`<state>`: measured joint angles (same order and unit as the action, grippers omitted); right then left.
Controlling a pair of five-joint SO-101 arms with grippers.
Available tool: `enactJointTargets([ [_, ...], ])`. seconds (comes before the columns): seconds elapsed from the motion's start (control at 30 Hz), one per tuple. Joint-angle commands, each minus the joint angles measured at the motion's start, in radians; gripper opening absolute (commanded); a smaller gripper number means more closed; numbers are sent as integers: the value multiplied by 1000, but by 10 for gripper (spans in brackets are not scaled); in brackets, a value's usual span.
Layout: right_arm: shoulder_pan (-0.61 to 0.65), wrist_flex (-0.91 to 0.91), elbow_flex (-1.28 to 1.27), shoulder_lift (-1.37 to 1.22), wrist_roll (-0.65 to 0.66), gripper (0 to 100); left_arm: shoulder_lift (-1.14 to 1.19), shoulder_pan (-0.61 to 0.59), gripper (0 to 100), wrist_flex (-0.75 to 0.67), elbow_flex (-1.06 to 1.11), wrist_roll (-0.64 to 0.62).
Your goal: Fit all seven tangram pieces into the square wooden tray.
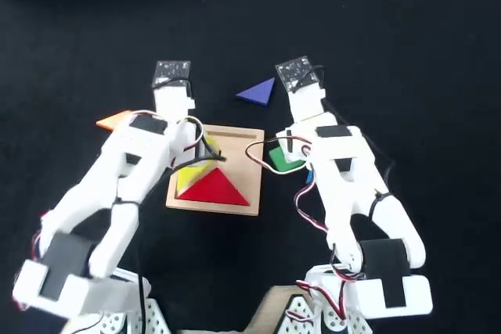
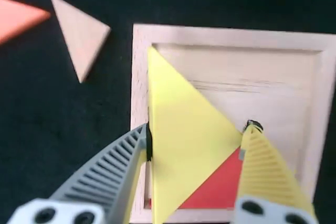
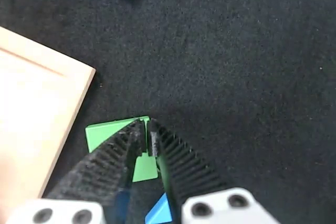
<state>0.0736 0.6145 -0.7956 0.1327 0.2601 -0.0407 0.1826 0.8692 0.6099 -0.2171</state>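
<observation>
My left gripper (image 2: 198,140) pinches the yellow triangle (image 2: 178,114) in the tray (image 2: 236,38); my right gripper (image 3: 147,129), pressed together, hangs over the green piece (image 3: 102,135) at the tray's three o'clock.

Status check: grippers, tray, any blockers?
Left gripper shut on yellow triangle in wooden tray, overlapping red triangle. Right gripper shut, at green piece beside tray. Tan triangle, orange piece, purple triangle outside tray. No obstruction seen.
</observation>
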Motion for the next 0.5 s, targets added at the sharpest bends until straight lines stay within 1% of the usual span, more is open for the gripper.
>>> enactJointTargets([
  [0.0,-6,-17,33,48,0,15,71,-4,279,-5,-91,-3],
  [0.47,-5,-18,35,47,0,15,100,-12,279,-5,-96,-2],
])
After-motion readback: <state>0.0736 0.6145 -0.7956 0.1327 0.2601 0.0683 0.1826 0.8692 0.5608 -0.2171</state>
